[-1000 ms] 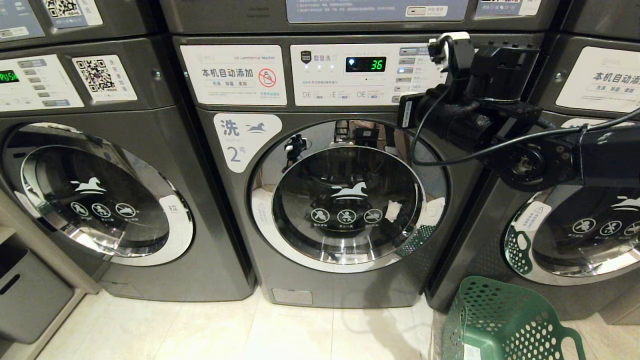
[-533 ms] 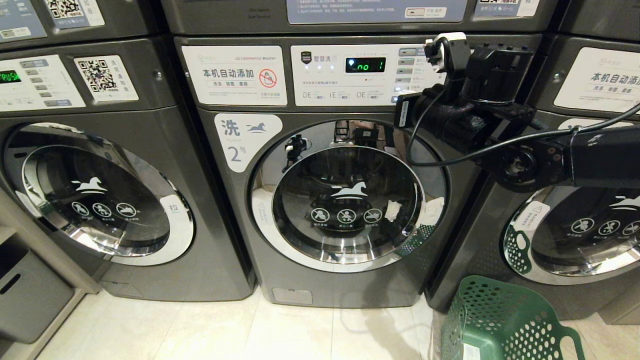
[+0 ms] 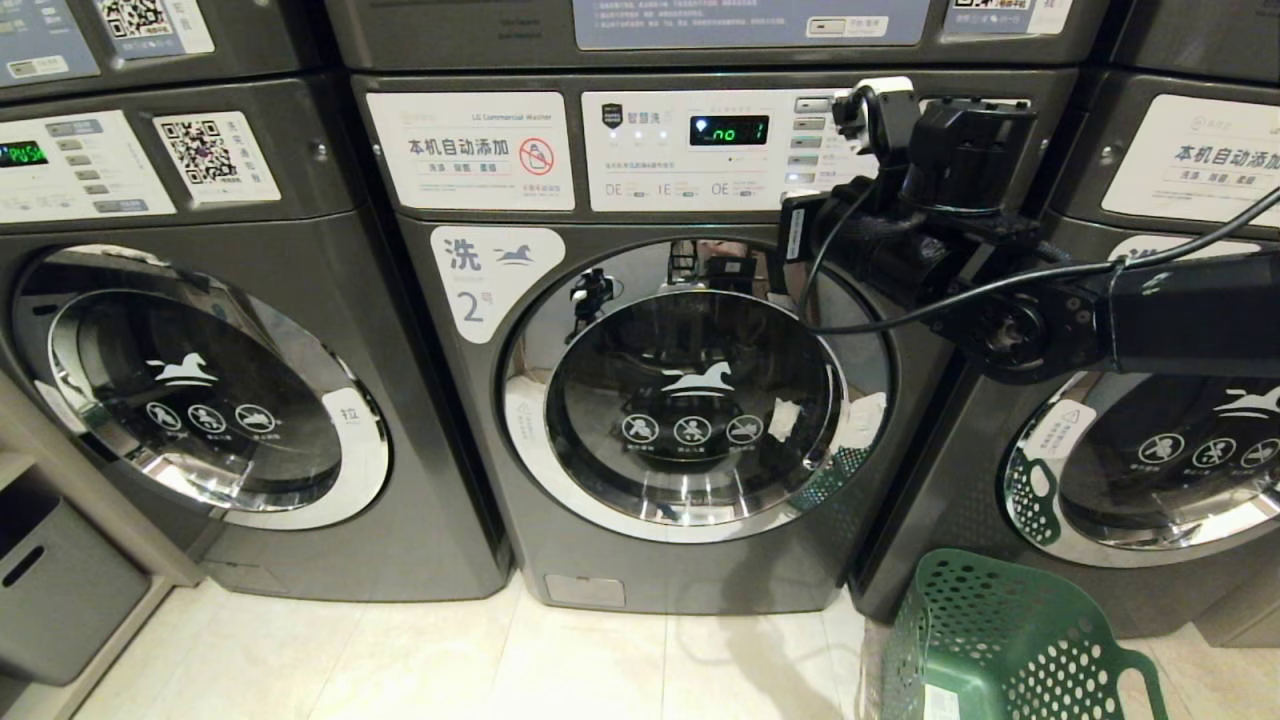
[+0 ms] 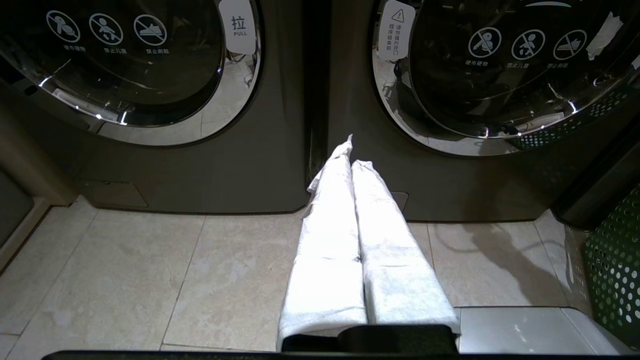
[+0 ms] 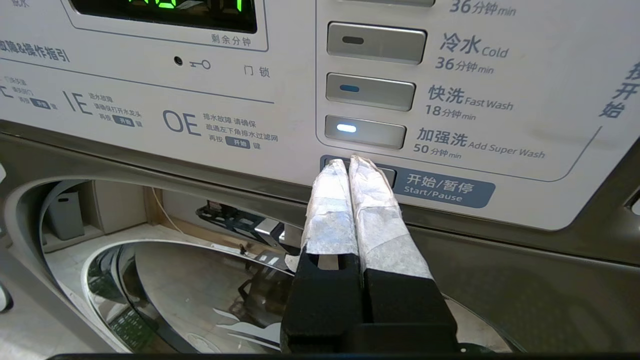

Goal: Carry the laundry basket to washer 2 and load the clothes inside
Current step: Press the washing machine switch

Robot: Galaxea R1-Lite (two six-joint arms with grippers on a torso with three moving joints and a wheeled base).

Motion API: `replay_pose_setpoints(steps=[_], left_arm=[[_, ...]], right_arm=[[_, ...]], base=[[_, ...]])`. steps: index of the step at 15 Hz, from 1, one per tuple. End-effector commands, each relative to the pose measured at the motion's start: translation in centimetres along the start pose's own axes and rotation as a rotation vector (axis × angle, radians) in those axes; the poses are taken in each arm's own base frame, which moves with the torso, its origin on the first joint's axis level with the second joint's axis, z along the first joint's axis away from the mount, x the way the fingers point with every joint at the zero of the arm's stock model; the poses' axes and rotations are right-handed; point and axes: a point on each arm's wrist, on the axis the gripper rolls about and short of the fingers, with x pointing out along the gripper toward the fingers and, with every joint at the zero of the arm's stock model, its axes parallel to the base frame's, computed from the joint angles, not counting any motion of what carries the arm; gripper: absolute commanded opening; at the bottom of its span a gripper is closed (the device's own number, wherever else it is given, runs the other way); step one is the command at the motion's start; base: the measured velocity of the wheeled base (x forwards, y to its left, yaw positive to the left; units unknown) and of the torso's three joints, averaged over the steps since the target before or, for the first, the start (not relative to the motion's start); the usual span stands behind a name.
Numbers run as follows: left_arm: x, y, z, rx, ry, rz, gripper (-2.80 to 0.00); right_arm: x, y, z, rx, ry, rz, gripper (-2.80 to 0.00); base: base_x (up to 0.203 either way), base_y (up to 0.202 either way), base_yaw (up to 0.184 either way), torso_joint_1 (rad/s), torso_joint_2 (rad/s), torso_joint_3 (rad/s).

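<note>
Washer 2 (image 3: pixel 690 400), marked with a "2" label (image 3: pixel 470 305), stands in the middle with its round glass door (image 3: pixel 695 400) closed. My right arm (image 3: pixel 1150 320) reaches across to its control panel (image 3: pixel 700 150). The right gripper (image 5: pixel 350 162) is shut and empty, its white-wrapped tips on the left end of the Start/Pause button (image 5: pixel 387 176). My left gripper (image 4: pixel 355 152) is shut and empty, low above the floor, pointing at the seam between two washers. The green laundry basket (image 3: pixel 1000 640) stands on the floor at the lower right. The clothes are out of view.
More washers flank washer 2 on the left (image 3: pixel 200 400) and right (image 3: pixel 1150 470), doors closed. The Add Super Wash button (image 5: pixel 365 131) is lit. A grey bin (image 3: pixel 50 600) sits at the far left. Pale floor tiles (image 3: pixel 500 660) lie before the machines.
My right wrist has shifted a little to the left and down along the panel. The green display changed from "36" to other characters.
</note>
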Motion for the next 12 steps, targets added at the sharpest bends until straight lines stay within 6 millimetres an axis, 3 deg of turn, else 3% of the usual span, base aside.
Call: replay_pose_setpoints(steps=[1, 6, 12], left_arm=[[0.0, 0.0, 0.0, 0.000, 0.000, 0.000, -2.80], [0.0, 0.0, 0.0, 0.000, 0.000, 0.000, -2.80], [0.0, 0.0, 0.0, 0.000, 0.000, 0.000, -2.80]], right_arm=[[-0.4, -0.1, 0.5, 0.002, -0.011, -0.007, -2.80], [-1.4, -0.4, 1.9, 0.024, -0.032, -0.015, -2.80], [-1.3, -0.4, 1.3, 0.022, -0.017, -0.015, -2.80]], base=[[0.000, 0.000, 0.000, 0.000, 0.00, 0.000], [0.000, 0.000, 0.000, 0.000, 0.00, 0.000], [0.000, 0.000, 0.000, 0.000, 0.00, 0.000]])
